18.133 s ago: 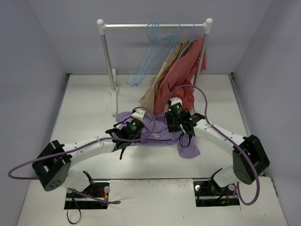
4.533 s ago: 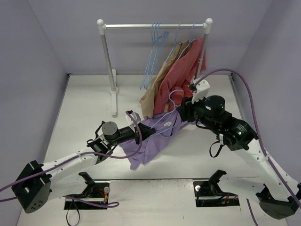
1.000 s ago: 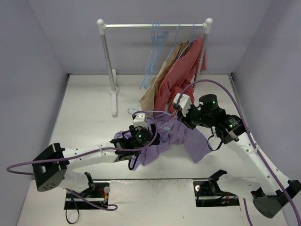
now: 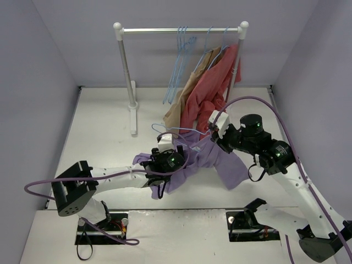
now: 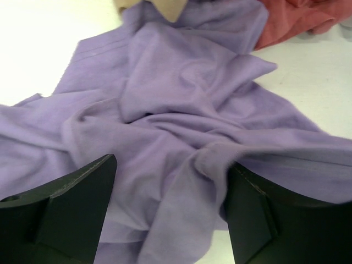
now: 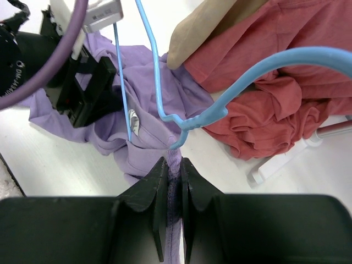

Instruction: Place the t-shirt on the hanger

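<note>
T-shirt lies crumpled mid-frame on the tabletop, with the blue hanger poking into it. Right fingers pinch a fold; left fingers are spread wide over the cloth.

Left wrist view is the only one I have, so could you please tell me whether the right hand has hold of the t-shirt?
Observer: Yes, the right hand is shut on a fold of the t-shirt.
Operator: Thank you, and where is the hanger?
Observer: The hanger is right at the t-shirt. One of its wires disappears into the cloth beside the neck label, and its hook is outside the cloth.
</note>
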`<state>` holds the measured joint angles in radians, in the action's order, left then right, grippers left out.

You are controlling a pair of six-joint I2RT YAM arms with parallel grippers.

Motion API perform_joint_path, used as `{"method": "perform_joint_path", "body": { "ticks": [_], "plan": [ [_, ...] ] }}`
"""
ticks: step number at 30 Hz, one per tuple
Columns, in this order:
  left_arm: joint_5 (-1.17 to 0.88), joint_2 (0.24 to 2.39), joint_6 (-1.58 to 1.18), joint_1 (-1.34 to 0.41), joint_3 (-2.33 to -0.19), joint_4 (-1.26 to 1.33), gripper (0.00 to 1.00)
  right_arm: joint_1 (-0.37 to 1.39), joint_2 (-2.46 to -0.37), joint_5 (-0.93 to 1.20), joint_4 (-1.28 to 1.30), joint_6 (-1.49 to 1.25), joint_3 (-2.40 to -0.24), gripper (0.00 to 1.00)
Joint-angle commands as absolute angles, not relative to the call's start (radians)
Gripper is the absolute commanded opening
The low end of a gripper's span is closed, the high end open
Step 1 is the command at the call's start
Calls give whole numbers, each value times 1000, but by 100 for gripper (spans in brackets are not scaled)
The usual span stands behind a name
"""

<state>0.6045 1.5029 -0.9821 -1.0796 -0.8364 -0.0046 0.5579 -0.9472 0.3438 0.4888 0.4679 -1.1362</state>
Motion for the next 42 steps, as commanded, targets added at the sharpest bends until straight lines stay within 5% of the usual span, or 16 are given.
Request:
{"method": "perform_joint_path", "body": {
  "ticks": [1,9,18,33,37,42],
  "plan": [
    [674,1410,-998,-1053,-817,-34,68,565,-908,328,413,450,-1150,0],
    [695,1285,-919,-997,-795,-67,54,567,-880,328,414,433,-1138,0],
    [607,1132,-804,-850,-843,-201,18,568,-855,322,416,428,-1126,0],
    [521,1121,-528,-677,-1147,-456,17,593,-869,337,420,414,-1112,0],
    [506,1141,-496,-672,-1230,-508,0,612,-893,319,422,407,-1117,0],
    [474,1127,-493,-699,-1284,-525,0,643,-936,291,419,406,-1137,0]
  ]
}}
